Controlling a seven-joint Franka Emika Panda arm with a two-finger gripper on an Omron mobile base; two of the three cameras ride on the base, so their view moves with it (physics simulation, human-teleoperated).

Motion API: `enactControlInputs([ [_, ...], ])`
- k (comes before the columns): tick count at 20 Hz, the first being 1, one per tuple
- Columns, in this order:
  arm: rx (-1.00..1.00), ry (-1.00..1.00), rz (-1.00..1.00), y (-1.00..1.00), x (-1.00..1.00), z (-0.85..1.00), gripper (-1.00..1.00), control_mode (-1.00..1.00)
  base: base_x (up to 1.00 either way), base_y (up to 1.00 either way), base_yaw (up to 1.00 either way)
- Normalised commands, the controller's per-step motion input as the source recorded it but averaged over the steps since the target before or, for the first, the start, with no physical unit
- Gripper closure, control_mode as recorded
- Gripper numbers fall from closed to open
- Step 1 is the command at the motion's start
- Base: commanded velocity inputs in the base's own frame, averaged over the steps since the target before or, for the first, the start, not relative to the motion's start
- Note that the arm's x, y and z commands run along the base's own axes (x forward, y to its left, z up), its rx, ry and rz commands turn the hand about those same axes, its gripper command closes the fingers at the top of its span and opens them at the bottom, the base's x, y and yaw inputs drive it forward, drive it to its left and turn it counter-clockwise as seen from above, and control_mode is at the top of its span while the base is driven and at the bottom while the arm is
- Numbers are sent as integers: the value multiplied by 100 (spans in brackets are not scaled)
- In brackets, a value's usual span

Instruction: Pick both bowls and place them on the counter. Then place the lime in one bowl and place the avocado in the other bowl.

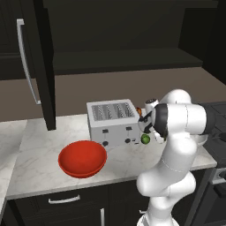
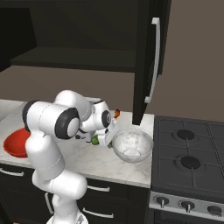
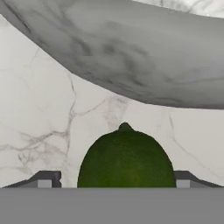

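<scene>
The shallow red bowl (image 1: 82, 158) stands on the white marble counter (image 1: 39, 145) in front of the toaster, left of the arm. The white marbled bowl (image 2: 132, 144) stands on the counter beside the stove, and its grey outer wall (image 3: 131, 57) arches across the top of the hand view. A green lime (image 3: 126, 159) with a small nub lies on the counter (image 3: 39, 109) just short of that bowl. My gripper (image 3: 113, 183) is down over the lime (image 1: 145, 139), open, one fingertip on each side with a gap on the left. The avocado is on the counter beside the toaster's right front corner.
A silver toaster (image 1: 111, 121) stands behind the red bowl. A small orange thing (image 2: 117, 113) lies behind my hand. A dark cabinet door (image 1: 42, 66) hangs open at the left, and a black stove (image 2: 190, 153) borders the counter on the right.
</scene>
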Motion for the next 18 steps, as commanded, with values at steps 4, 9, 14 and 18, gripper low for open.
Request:
enactControlInputs([
  [4, 0, 2, 0, 0, 4, -15, 100, -100, 0, 0, 0],
  [9, 0, 0, 0, 0, 0, -4, 100, -100, 0, 0, 0],
  [14, 0, 0, 0, 0, -6, 13, 100, -100, 0, 0, 0],
  [18, 0, 0, 0, 0, -17, 24, 100, -100, 0, 0, 0],
])
